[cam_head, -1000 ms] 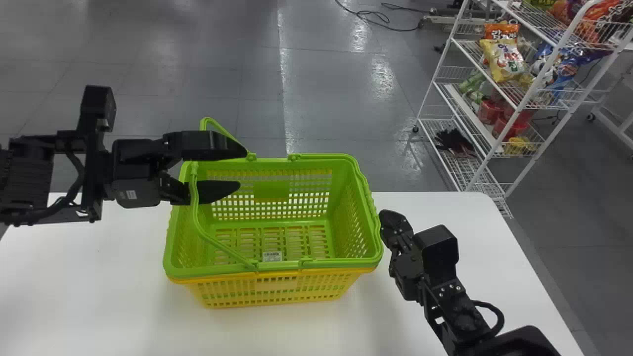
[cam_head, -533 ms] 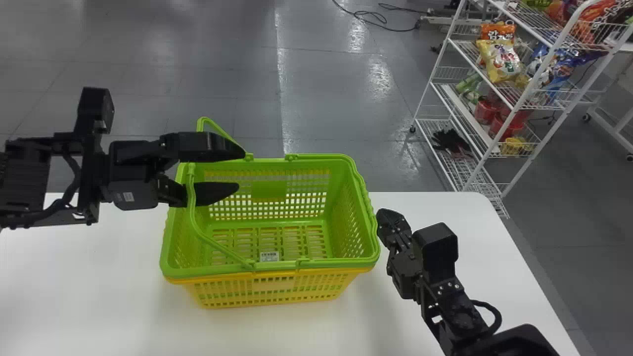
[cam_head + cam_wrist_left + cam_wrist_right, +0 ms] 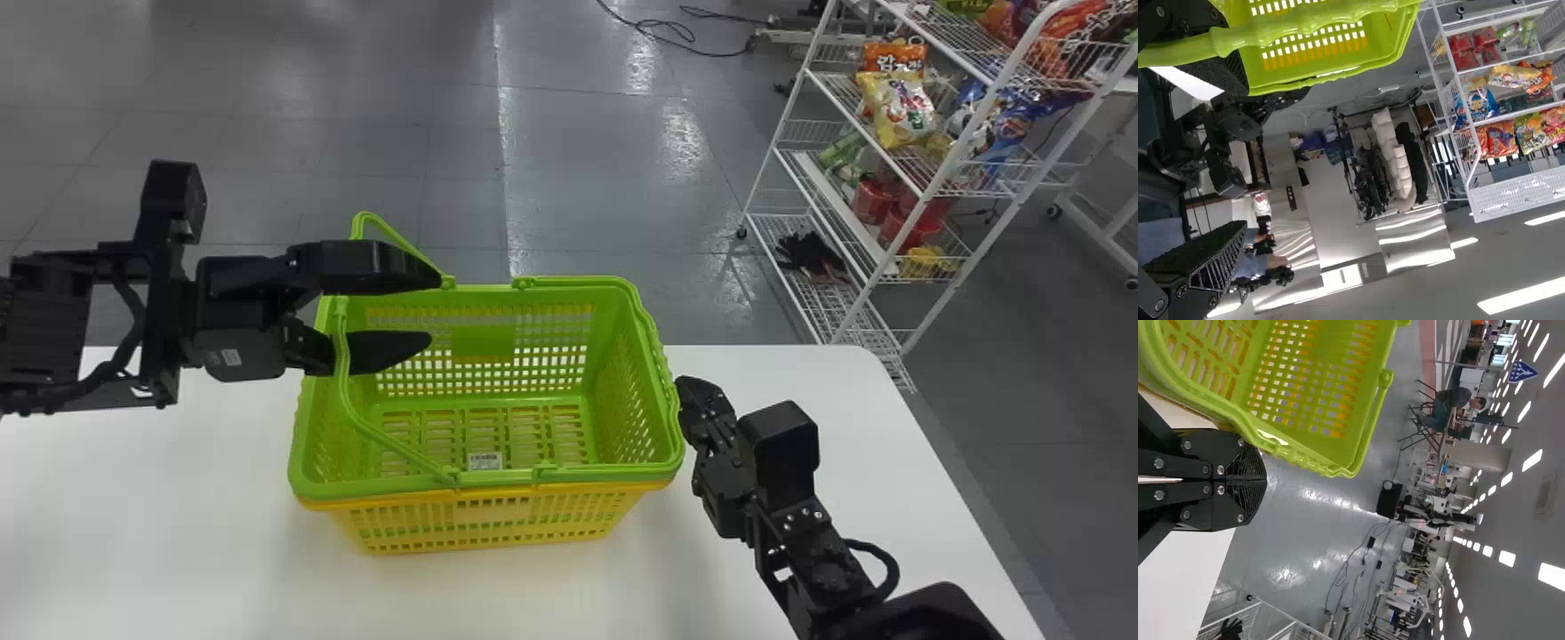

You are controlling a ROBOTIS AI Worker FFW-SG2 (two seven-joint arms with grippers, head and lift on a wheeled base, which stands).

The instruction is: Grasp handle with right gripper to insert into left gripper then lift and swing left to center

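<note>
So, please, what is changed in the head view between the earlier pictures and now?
Very little. The left gripper has come slightly lower, and the raised handle beside it leans a touch further left. The whole scene also sits slightly further left in the head view. No new hold or release is visible. The basket and the right gripper at its right end kept their places relative to each other.

Black arms [image 3: 822, 571] carry silver screws [image 3: 1159, 463] — and looping cables [image 3: 892, 569].
</note>
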